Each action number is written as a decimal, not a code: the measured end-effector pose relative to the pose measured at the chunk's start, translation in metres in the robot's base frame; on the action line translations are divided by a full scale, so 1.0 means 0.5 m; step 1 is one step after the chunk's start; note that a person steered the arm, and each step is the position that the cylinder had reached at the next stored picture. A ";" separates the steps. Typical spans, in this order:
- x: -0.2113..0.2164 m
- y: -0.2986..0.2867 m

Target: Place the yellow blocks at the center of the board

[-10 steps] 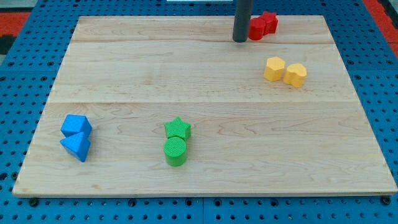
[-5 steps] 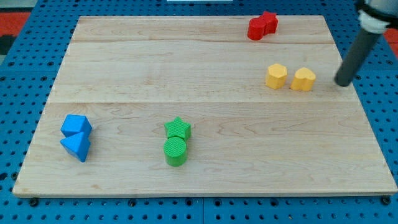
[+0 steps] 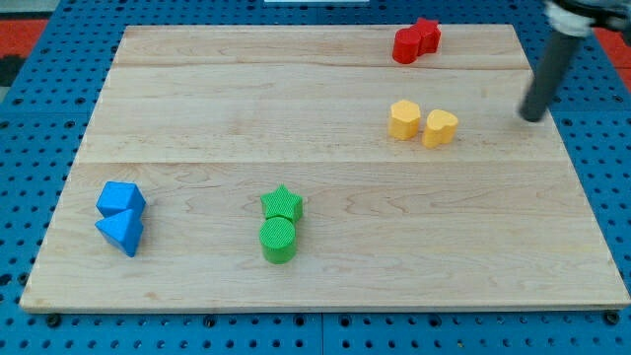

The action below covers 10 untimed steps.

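1. Leftmost, two blue blocks point(image 3: 121, 218) are seen touching near the board's point(image 3: 197, 118) lower left edge — well away from the job.
2. Nearer the middle, a green star point(image 3: 282, 204) is set against a green cylinder point(image 3: 278, 240) below it.
3. Right of centre, the two yellow blocks point(image 3: 422, 123) are found side by side, just touching; a leftward push is judged necessary, since the centre has not been reached.
4. At the top, red blocks point(image 3: 416, 40) are clustered.
5. Farthest right, my tip point(image 3: 533, 116) is placed apart from the yellow pair — nothing is held or touched by it.
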<state>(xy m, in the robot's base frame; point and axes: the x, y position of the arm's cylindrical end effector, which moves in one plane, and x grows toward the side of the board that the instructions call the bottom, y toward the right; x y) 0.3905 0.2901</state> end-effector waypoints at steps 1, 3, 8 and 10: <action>0.050 -0.117; 0.054 -0.364; -0.068 -0.320; 0.006 -0.407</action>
<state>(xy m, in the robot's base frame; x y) 0.3935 0.0867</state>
